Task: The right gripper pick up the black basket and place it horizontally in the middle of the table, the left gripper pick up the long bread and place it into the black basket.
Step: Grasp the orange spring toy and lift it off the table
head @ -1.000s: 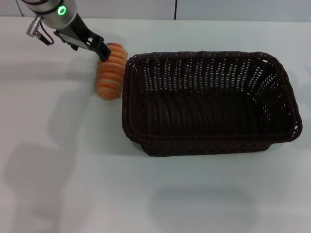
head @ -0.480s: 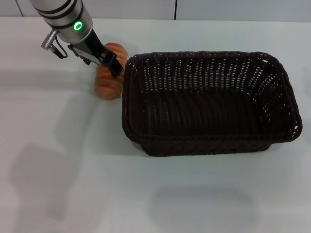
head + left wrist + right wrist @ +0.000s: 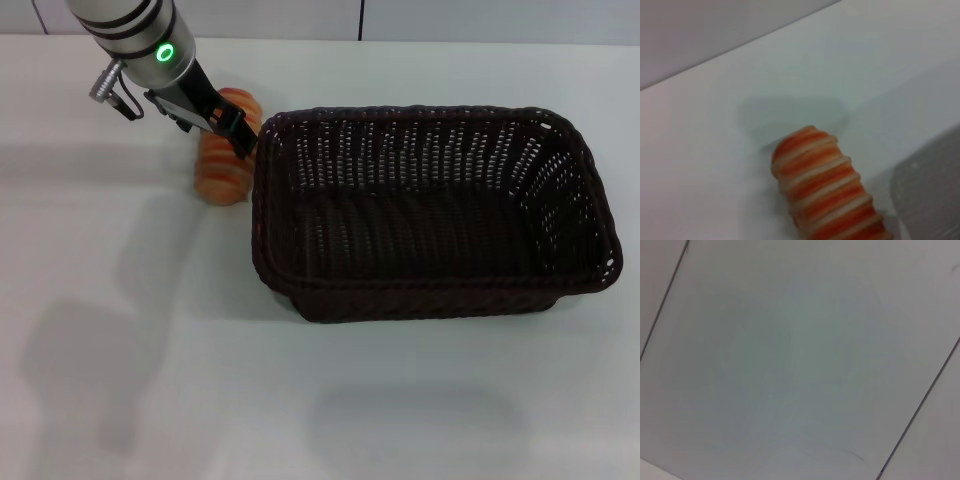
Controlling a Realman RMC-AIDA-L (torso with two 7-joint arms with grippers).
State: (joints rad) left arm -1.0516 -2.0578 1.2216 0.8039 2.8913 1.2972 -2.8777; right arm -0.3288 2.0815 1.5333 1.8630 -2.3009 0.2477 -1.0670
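**Near far-left bench corner: bread grasp lining up**

Left end effector [image 3: 232,128] hovers over the long bread [image 3: 222,160], which lies just beside the black basket's [image 3: 430,215] left wall. Its fingers are spread. Advice: centre across the loaf's middle, descend straight, keep clear of the basket rim. Right end effector out of view.
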